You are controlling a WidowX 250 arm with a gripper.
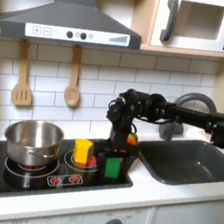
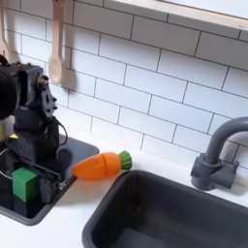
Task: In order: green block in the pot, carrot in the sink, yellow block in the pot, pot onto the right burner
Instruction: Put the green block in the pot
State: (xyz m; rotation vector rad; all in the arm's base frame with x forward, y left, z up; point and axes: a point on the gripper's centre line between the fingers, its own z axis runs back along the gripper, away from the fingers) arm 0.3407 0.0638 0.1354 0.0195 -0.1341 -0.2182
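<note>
1. One pot (image 1: 33, 140) sits on the first exterior view's left ring, no block visible inside.
2. Yellow block (image 1: 82, 151) stands beside it.
3. Gripper (image 2: 32, 167) straddles the green block (image 2: 26, 184), jaws apart; closing comes next.
4. Carrot (image 2: 102, 165) lies at the sink's back left corner.

Carrot (image 2: 102, 165) on counter — between green block (image 2: 25, 183), sink (image 2: 174, 218).
</note>
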